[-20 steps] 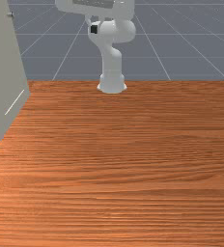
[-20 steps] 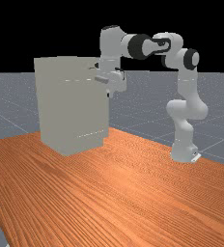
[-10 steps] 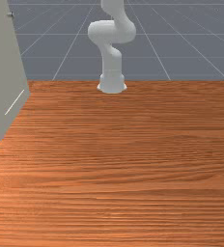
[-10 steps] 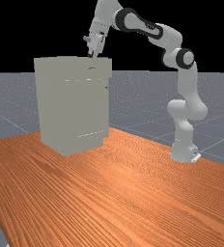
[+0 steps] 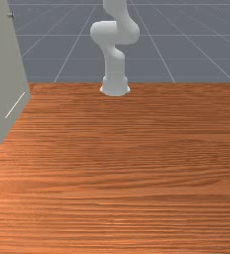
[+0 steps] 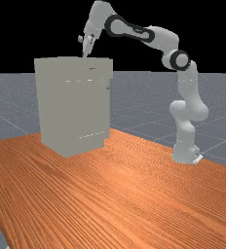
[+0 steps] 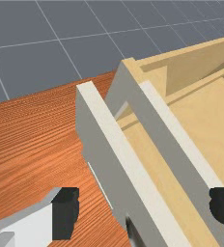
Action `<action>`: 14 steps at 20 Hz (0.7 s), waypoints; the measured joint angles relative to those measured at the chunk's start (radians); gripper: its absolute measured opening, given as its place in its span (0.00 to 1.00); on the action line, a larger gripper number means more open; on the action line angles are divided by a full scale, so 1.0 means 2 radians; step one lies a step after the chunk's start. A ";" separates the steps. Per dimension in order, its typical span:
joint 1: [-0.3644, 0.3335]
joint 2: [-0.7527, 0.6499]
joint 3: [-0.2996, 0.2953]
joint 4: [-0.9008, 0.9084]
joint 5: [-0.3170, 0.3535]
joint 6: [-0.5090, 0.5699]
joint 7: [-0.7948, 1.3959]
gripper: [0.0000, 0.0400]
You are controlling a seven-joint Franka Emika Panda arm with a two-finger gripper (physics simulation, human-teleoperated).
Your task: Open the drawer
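In the far view my gripper [image 6: 85, 53] is tilted, its fingertips at the top of the grey cabinet [image 6: 71, 109]. In the wrist view the gripper [image 7: 144, 211] is open. Between its wide-apart fingers runs the pale top edge of a drawer front [image 7: 121, 157], with a dark metal handle [image 7: 134, 232] on its outer face. The drawer stands partly out: a gap with light wood inside separates its front from the cabinet's front edge [image 7: 176, 137]. Whether a finger touches anything, I cannot tell. One small dark handle [image 6: 93, 68] lies just below the fingertips in the far view.
The cabinet [image 5: 5, 74] stands at the front view's left edge, a small handle [image 5: 10, 15] high on it. Orange-brown table [image 5: 132, 163] stretches beside it. In the wrist view, light wooden compartments [image 7: 201, 113] lie behind the cabinet's front edge.
In the far view my hand has risen from beside the cabinet's upper front to its top, then shifted left and tilted more. In the front view the hand has left the picture. The cabinet looks unchanged.
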 joint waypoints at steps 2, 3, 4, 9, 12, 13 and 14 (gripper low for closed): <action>0.000 0.008 0.000 -0.001 0.001 0.003 0.000 1.00; 0.002 0.008 -0.001 -0.002 0.001 0.005 0.001 1.00; 0.005 0.004 -0.001 -0.010 0.001 0.007 0.000 1.00; 0.013 -0.004 0.001 -0.056 0.003 0.010 0.004 1.00; 0.027 -0.029 0.010 -0.083 0.004 0.013 0.009 1.00; 0.034 -0.044 0.017 -0.099 0.005 0.014 0.014 1.00; 0.040 -0.058 0.026 -0.113 0.006 0.015 0.022 1.00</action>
